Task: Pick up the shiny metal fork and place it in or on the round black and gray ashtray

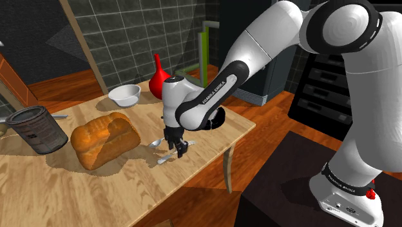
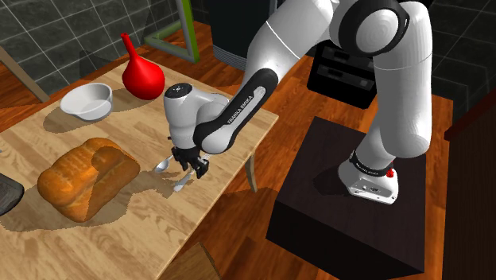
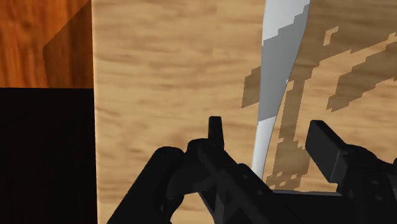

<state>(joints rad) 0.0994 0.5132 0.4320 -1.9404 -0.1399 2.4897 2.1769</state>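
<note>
A shiny silver fork (image 1: 165, 158) lies flat on the wooden table (image 1: 129, 187) near its front edge, also seen as the fork (image 2: 181, 184) just below the hand. My black gripper (image 1: 176, 147) hangs low over it, pointing down. In the wrist view the fork's handle (image 3: 275, 83) runs between the two fingers of the gripper (image 3: 270, 143), which stand apart and do not touch it. A round dark grey tin (image 1: 35, 129) stands at the table's far end, at the shoulder view's left, beyond the bread.
A brown bread loaf (image 1: 104, 138) lies between the gripper and the tin. A second silver utensil (image 1: 154, 143) rests beside the fork. A white bowl (image 1: 124, 95) and a red bulb-shaped vase (image 1: 160, 78) stand further back. The table edge (image 3: 95, 127) is close to the gripper.
</note>
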